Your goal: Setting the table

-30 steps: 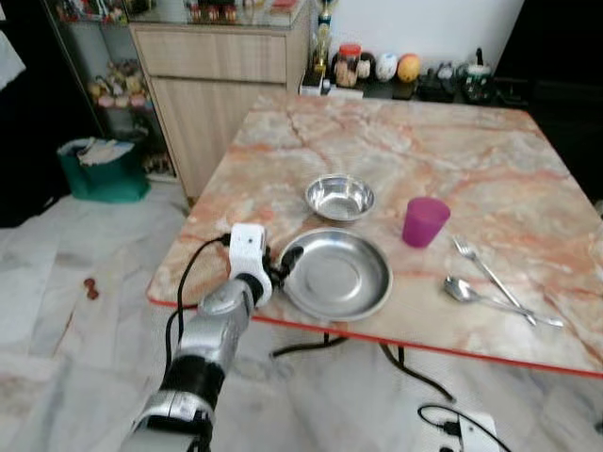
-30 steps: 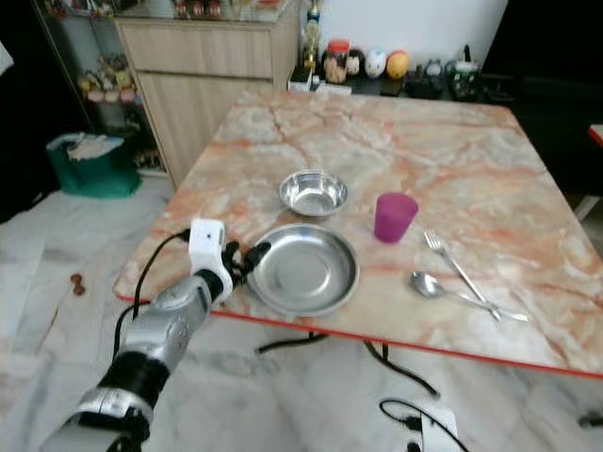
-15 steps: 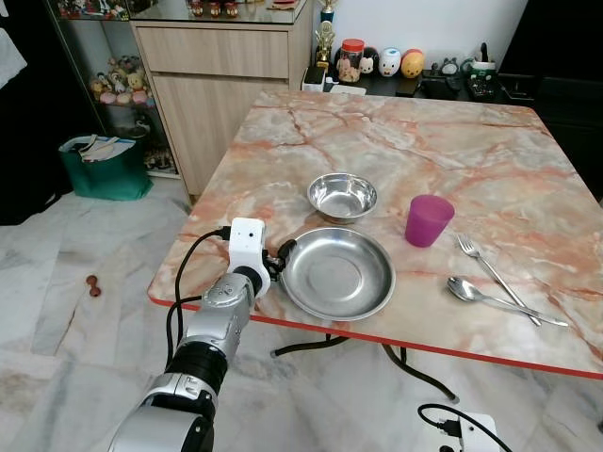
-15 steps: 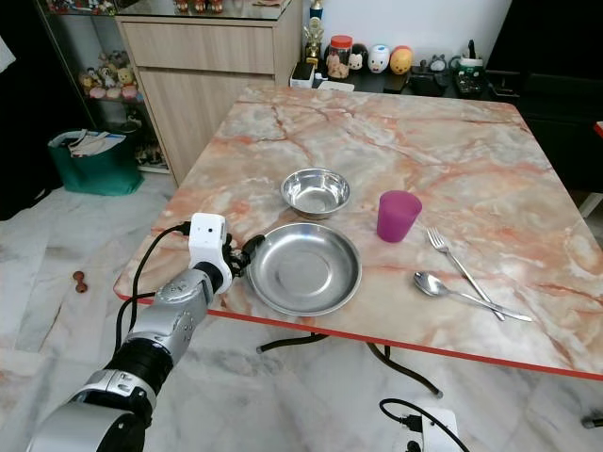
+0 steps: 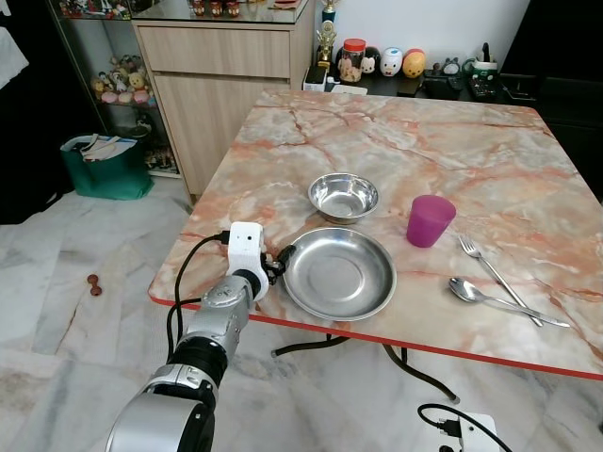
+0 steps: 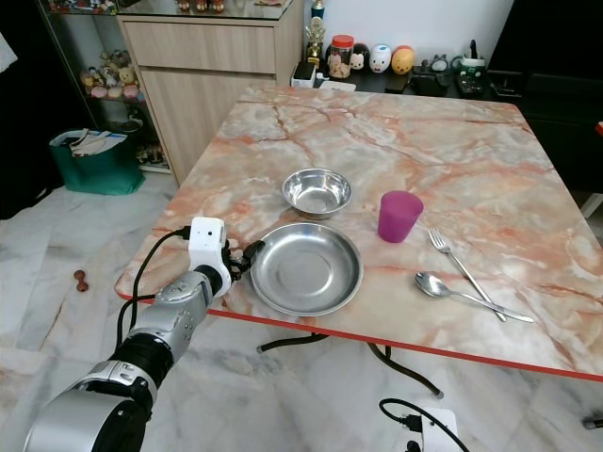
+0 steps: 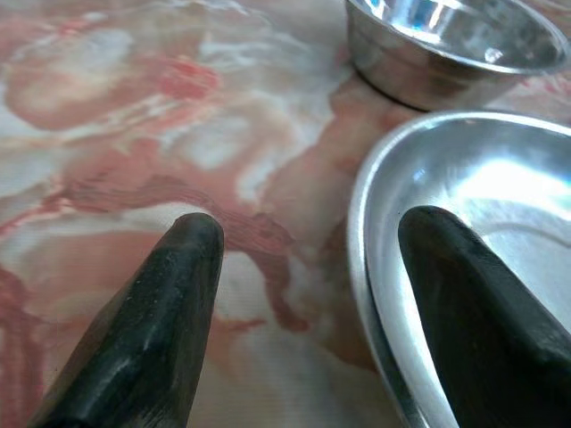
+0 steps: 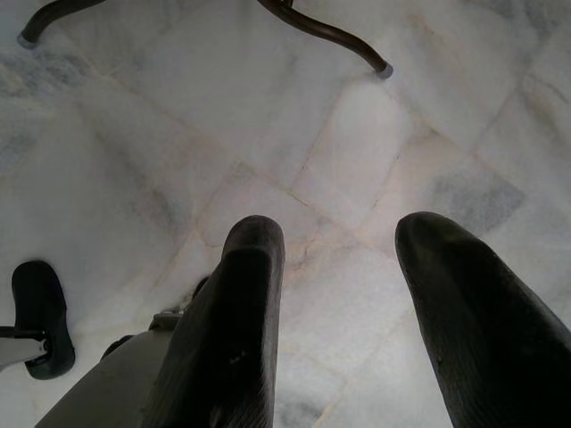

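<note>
So the left hand (image 5: 281,260) sits at the near-left edge of the marble bench (image 5: 377,151), fingers spread apart straddling the left rim of the steel plate (image 5: 339,273), not clamped on it. Steel bowl (image 5: 343,197) is just behind the plate, purple cup (image 5: 430,220), fork (image 5: 490,273) and spoon (image 5: 490,297) off to the right. Right hand (image 8: 335,294) hangs over the floor (image 8: 294,134), fingers apart.

Your two head views looked forward and down on the same marble table (image 5: 396,151), slightly offset sideways. Your left wrist view sat close, low over the steel plate (image 7: 464,223) rim and small bowl (image 7: 451,45). Your right wrist view faced the floor (image 8: 294,134).
</note>
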Available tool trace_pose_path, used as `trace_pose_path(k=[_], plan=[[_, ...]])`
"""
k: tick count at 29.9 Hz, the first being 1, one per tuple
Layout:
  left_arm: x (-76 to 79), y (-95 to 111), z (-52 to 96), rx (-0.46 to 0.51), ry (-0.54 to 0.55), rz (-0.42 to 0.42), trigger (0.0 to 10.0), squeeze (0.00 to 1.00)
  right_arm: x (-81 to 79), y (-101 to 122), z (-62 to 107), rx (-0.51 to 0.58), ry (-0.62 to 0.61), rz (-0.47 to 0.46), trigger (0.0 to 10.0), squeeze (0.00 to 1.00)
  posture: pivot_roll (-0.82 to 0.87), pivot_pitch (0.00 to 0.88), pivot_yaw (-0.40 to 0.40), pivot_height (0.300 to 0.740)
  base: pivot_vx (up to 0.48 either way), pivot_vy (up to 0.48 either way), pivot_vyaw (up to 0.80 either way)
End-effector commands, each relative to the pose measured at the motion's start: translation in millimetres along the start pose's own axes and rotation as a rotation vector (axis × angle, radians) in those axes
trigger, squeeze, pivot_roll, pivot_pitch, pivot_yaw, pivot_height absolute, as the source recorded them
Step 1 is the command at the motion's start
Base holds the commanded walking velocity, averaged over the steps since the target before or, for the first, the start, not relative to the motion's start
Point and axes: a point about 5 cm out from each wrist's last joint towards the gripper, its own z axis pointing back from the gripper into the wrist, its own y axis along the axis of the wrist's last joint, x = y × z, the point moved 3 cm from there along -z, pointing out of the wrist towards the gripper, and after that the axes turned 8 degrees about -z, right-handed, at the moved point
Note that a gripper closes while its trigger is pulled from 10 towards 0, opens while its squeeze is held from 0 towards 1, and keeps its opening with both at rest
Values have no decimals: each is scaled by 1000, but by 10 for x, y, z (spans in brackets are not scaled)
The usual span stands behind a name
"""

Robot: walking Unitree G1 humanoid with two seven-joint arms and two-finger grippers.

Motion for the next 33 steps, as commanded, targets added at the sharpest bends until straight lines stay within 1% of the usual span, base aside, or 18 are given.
trace_pose_path(k=[1,4,7,10,14,17,20,23,27,30,31,33], plan=[[13,4,-7,-1,-21,-54,10000,0,12,-5,1,-2,-1,-3,10000,0,61,0,-8,740,0,0,0],[14,-11,-5,-5,-23,-61,10000,0,11,-6,2,-3,2,1,10000,0,62,0,-10,740,0,0,0],[36,-49,0,-21,-40,-97,10000,0,6,-9,2,-4,5,6,10000,0,65,0,-11,740,0,0,0],[50,-58,1,-22,-48,-103,10000,0,4,-12,2,-5,7,8,10000,0,63,0,-10,740,0,0,0],[80,-102,0,-47,-61,-131,10000,0,-1,-15,2,-6,9,8,10000,0,61,0,-7,740,0,0,0],[88,-108,-2,-52,-65,-128,10000,0,-3,-15,2,-6,10,8,10000,0,62,0,-5,740,0,0,0],[88,-120,-6,-73,-69,-155,10000,0,-4,-14,2,-6,9,7,10000,0,63,0,-6,740,0,0,0],[88,-108,-9,-75,-74,-163,10000,0,-4,-13,2,-6,9,7,10000,0,68,0,-7,740,0,0,0],[65,-61,-23,-90,-73,-220,10000,0,-6,-10,1,-6,10,4,10000,0,73,0,-6,740,0,0,0],[59,-31,-30,-92,-76,-238,10000,0,-7,-8,0,-6,10,4,10000,0,78,0,-7,740,0,0,0],[58,-5,-35,-91,-83,-248,4078,0,-10,-7,0,-6,10,4,10000,0,82,0,-6,740,0,0,0],[56,6,-38,-92,-86,-255,4078,0,-12,-7,0,-7,11,4,10000,0,82,0,-6,740,0,0,0]])
